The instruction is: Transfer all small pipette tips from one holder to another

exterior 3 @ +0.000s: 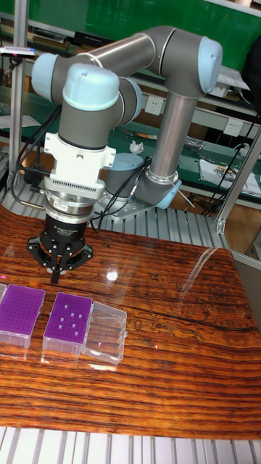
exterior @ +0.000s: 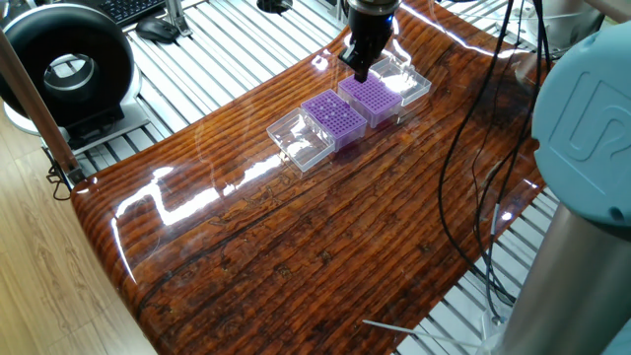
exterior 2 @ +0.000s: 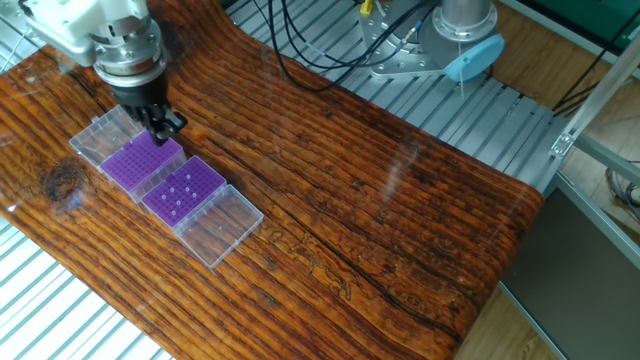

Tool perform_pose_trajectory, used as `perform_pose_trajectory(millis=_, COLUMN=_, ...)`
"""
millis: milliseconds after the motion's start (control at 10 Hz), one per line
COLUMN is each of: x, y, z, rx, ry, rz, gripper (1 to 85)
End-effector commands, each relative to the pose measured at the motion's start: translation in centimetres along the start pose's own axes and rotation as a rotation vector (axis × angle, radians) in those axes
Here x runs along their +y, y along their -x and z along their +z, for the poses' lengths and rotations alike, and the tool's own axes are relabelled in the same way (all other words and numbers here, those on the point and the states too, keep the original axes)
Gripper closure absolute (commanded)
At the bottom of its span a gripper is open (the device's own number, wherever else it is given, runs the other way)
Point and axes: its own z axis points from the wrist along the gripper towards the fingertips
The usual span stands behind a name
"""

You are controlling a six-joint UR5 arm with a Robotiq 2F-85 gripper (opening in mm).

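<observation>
Small pipette tips [exterior 2: 180, 195], seemingly pale dots, stud one purple rack [exterior 2: 196, 178] beside the closed, apparently empty gripper [exterior 2: 160, 133].

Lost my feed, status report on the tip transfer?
Gripper shut, above rack edge. Few small pipette tips seated in near purple rack. Nothing blocking.
</observation>
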Motion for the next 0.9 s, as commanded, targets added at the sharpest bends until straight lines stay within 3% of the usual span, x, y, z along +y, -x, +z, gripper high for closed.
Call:
perform_pose_trajectory(millis=0, x=-0.4, y=0.4, z=-0.1, rx=-0.016, ry=-0.013, rz=0.067, gripper=84.0)
perform_pose_trajectory(millis=500, x=1.8, y=0.8, z=-0.2, rx=-0.026, ry=0.074, rz=0.127, gripper=84.7)
perform_pose_trajectory(millis=700, x=1.7, y=0.3, z=-0.1, rx=-0.009, ry=0.069, rz=0.126, gripper=84.7)
perform_pose_trajectory(millis=800, x=2.1, y=0.4, z=-0.2, rx=-0.012, ry=0.087, rz=0.101, gripper=83.7)
